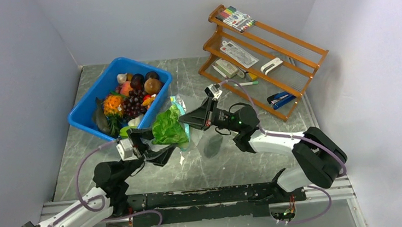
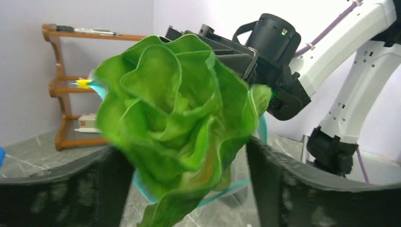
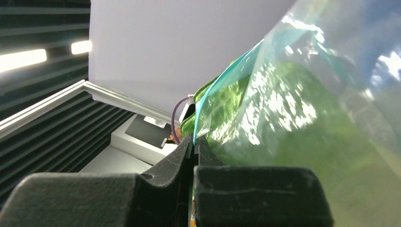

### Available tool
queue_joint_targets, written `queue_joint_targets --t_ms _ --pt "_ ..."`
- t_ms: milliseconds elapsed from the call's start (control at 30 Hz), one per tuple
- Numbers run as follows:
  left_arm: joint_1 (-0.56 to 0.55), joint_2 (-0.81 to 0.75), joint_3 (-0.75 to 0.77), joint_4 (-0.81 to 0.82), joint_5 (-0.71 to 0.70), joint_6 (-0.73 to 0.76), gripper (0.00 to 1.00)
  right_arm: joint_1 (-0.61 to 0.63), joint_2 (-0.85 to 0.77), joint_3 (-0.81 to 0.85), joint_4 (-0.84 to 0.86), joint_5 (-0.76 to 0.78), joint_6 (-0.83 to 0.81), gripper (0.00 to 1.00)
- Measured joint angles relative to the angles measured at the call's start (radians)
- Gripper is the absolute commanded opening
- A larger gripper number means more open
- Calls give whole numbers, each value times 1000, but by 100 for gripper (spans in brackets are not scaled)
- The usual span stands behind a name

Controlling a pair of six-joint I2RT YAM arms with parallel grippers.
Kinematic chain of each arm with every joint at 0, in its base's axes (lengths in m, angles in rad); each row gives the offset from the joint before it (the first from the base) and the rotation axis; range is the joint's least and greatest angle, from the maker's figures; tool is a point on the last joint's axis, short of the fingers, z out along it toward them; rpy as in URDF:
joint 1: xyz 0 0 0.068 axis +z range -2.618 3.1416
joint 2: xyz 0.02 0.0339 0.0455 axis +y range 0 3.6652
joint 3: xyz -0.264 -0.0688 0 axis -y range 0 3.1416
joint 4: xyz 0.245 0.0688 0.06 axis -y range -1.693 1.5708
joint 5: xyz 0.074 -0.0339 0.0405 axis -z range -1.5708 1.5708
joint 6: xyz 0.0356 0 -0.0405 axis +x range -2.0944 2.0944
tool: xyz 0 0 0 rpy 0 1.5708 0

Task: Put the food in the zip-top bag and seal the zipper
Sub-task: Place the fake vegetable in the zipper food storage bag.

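My left gripper [image 1: 156, 145] is opening around a green leafy lettuce [image 1: 168, 127], held above the table right at the mouth of the clear zip-top bag [image 1: 183, 105]. In the left wrist view the lettuce [image 2: 175, 118] fills the space between my fingers [image 2: 61, 189], with the teal zipper strip [image 2: 227, 188] and its yellow tip [image 2: 83, 83] behind it. My right gripper [image 1: 187, 119] is shut on the bag's teal edge and holds the bag up. In the right wrist view the jaws [image 3: 194, 142] pinch the zipper strip [image 3: 222, 80], and the lettuce shows green through the bag [image 3: 321, 94].
A blue bin [image 1: 84, 111] at the back left holds more toy food: purple grapes [image 1: 132, 104], a brown round fruit [image 1: 152, 86], an orange piece [image 1: 112, 103]. A wooden rack [image 1: 288, 64] with markers and stationery stands at the back right.
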Motion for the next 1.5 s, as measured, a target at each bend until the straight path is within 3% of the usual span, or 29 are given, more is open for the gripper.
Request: queue_joint_targets --t_ms 33,100,267,333,400,533,733,967,1200,1500 --pt "0 -14 13 -38 11 -8 97 0 1 0 6 -1 5 0" --pt "0 -50 50 -130 34 -25 97 -2 1 0 19 -5 11 0" --pt "0 -158 159 -342 61 -43 82 -19 4 -1 65 -21 33 0" --pt "0 -191 194 -406 65 -43 64 -25 8 -3 88 -28 43 0" --pt "0 -203 229 -476 67 -38 37 -28 16 -3 101 -41 48 0" --pt "-1 -186 290 -609 83 -22 8 -28 20 0 91 -82 40 0" --pt "-1 -182 288 -619 107 -105 7 -33 -34 6 -51 -141 -36 0" --pt "-1 -265 222 -455 125 -185 7 13 -28 124 -65 -196 -49 0" --pt "-1 -232 256 -449 130 -139 7 58 -19 200 -15 -204 -16 0" --pt "-1 -179 358 -713 63 10 7 82 -2 201 -6 -218 16 0"
